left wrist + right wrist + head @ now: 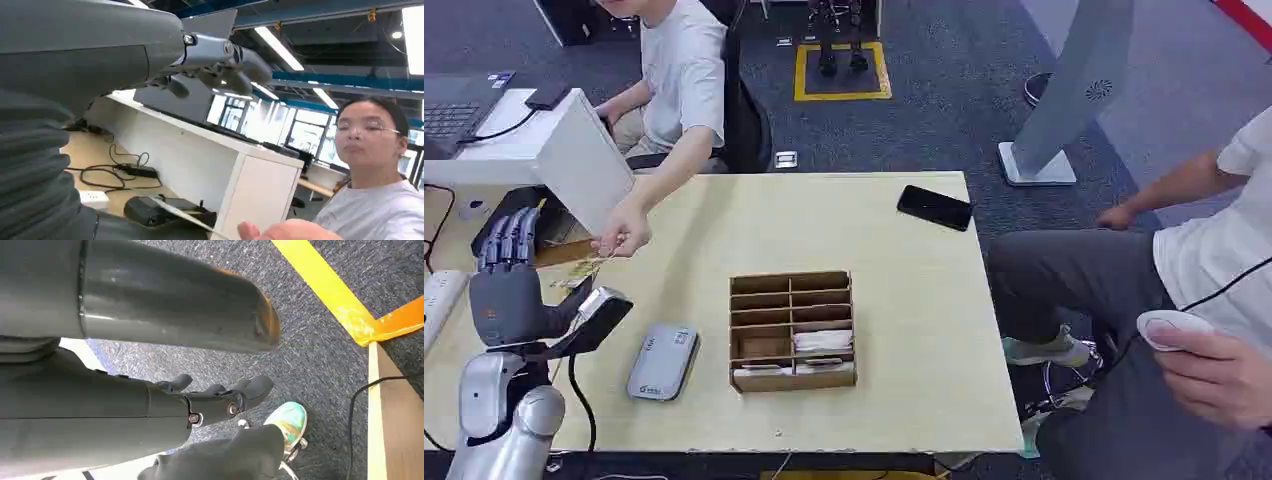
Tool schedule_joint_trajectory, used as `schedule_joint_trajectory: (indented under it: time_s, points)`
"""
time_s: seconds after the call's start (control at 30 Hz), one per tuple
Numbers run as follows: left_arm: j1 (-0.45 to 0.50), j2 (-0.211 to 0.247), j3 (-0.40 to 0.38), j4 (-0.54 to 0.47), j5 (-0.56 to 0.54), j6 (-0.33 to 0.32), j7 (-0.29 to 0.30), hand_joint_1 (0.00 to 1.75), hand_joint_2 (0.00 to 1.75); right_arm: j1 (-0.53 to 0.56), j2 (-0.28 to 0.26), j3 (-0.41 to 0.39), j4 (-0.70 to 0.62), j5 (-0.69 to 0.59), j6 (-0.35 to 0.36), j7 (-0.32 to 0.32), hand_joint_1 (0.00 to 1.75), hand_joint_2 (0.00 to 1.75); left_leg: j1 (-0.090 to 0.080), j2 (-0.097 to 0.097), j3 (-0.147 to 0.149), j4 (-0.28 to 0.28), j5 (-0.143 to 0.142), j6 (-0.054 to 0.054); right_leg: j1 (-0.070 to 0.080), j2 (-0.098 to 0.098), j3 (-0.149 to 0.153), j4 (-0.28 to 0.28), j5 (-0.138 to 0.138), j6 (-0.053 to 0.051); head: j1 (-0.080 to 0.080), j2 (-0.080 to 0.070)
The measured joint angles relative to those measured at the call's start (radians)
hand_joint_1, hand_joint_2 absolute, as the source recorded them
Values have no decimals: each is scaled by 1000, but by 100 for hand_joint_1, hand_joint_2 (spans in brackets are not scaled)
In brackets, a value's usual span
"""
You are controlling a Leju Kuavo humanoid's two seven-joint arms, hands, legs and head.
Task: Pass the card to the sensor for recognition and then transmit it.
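Just beyond the open, empty left hand, a person's hand holds the card.

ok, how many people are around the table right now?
2. One person sits at the far left side, hand reaching toward the robot's left hand. Another person sits off the right edge, holding a white device. Others may be out of frame.

A: Card status?
B: Held at a person's hand, too small and blurred to read; whether the left hand touches it cannot be told.

A: Sensor?
B: Markings illegible.

A: Seated person at the right?
B: Cut off by the frame edge.

A: Organizer?
B: 3 compartments hold white items, unidentifiable.
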Motion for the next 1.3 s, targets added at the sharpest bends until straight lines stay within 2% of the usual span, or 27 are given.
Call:
schedule_joint_trajectory:
  time_s: [0.53, 0.8, 0.9, 1.07, 1.1, 1.2, 1.23, 1.3]
  points:
    - [-4, 10, 0, 0, 57, -13, -22, 175, 175, 0, 2, -4, 0, 10, -8, 0, 0, 0, 0, 0, 0, 0, 0, 0, 0, 0, 0, 0, 0, 0, 0, 0]
    - [-4, 7, 0, -2, 194, -56, -71, 175, 175, 0, 2, -10, 0, 14, -8, -2, 0, 0, 0, 0, 0, 0, 0, 0, 0, 0, 0, 0, 0, 0, 0, 0]
    - [-5, -7, 0, -7, 332, -193, -47, 175, 175, 3, 3, -22, 0, 6, -15, -2, 0, 0, 0, 0, 0, 0, 0, 0, 0, 0, 0, 0, 0, 0, 0, 0]
    - [-10, -31, 0, -12, 377, -239, -39, 175, 175, 13, 5, -33, 0, 0, -26, -6, 0, 0, 0, 0, 0, 0, 0, 0, 0, 0, 0, 0, 0, 0, 0, 0]
    - [-13, -34, 0, -12, 404, -267, -27, 175, 175, 14, 5, -35, 0, -2, -27, -8, 0, 0, 0, 0, 0, 0, 0, 0, 0, 0, 0, 0, 0, 0, 0, 0]
    - [-18, -47, 0, -12, 564, -424, 51, 175, 175, 19, 6, -49, 0, -14, -38, -14, 0, 0, 0, 0, 0, 0, 0, 0, 0, 0, 0, 0, 0, 0, 0, 0]
    - [-17, -53, 0, -12, 660, -500, 94, 175, 175, 25, 6, -56, 2, -19, -48, -21, 0, 0, 0, -1, 0, 0, 0, 0, 0, 0, 0, 0, 0, 0, 0, 0]
    - [-15, -57, 2, -11, 802, -583, 153, 175, 175, 34, 6, -66, 4, -23, -59, -23, 0, 0, 0, 0, -1, 0, 0, 0, 0, 0, 0, 0, 0, 0, 0, 0]
